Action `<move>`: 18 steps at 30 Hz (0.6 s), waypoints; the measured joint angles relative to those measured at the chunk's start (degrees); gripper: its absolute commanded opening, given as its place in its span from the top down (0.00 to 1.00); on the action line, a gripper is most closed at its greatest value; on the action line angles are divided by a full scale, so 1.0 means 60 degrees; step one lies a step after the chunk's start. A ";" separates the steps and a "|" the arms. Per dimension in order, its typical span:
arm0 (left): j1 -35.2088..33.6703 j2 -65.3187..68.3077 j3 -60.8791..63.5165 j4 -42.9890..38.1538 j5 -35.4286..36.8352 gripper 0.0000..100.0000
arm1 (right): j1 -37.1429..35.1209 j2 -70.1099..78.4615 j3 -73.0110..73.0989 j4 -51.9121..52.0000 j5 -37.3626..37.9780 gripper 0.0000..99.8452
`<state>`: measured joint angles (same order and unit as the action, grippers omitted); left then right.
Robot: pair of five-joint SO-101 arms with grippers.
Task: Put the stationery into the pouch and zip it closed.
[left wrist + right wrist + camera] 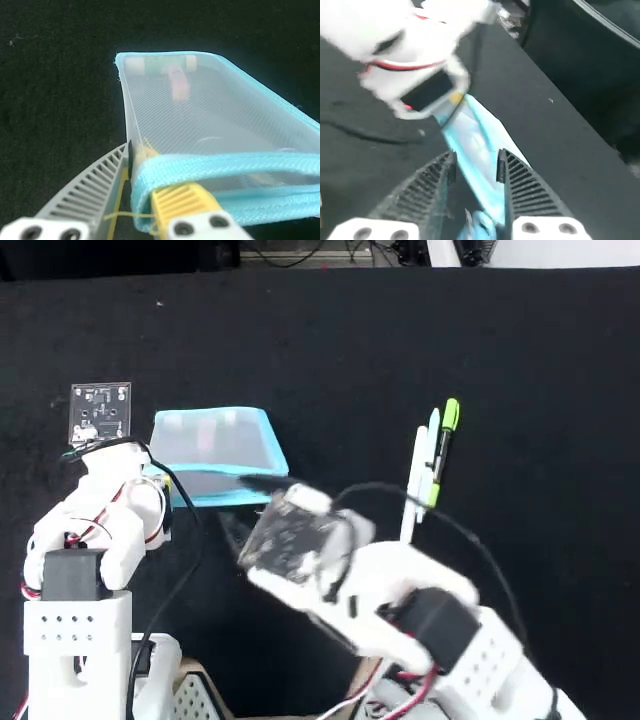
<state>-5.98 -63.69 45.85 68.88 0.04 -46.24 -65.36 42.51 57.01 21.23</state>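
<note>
The translucent, light-blue-edged pouch (210, 120) holds blurred pink and white items (179, 85).

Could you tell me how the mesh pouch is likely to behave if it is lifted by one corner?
Probably floppy: the pouch is thin see-through mesh with soft fabric trim, so it may sag from the left hand clamped on its corner. Likely light, with a few small items showing inside; they might slide.

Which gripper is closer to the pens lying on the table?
Right. The right gripper sits at the pouch end nearest the pens; the left gripper clamps the opposite corner.
</note>
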 measured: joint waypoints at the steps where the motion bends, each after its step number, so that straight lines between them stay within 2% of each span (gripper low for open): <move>1: 0.0000 0.0000 0.0000 0.0000 0.0000 0.97 | 0.0308 0.0000 -0.0396 0.0352 0.0000 0.88; 5: 0.0000 0.0000 0.0000 0.0000 0.0000 0.97 | 0.1905 -0.0015 -0.1714 0.1348 -0.0029 0.88; 10: 0.0000 0.0000 0.0000 0.0000 0.0000 0.97 | 0.4337 0.0176 -0.1875 0.1626 -0.1333 0.88; 14: 0.0000 0.0000 0.0000 0.0000 0.0000 0.97 | 0.6198 0.1172 -0.1568 0.1626 -0.1978 0.88; 18: 0.0000 0.0000 0.0000 0.0000 0.0000 0.97 | 0.7267 0.2681 -0.1553 0.1626 -0.2330 0.88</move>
<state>-5.98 -63.69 45.85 68.88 0.04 -2.64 -49.27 33.19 66.77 7.25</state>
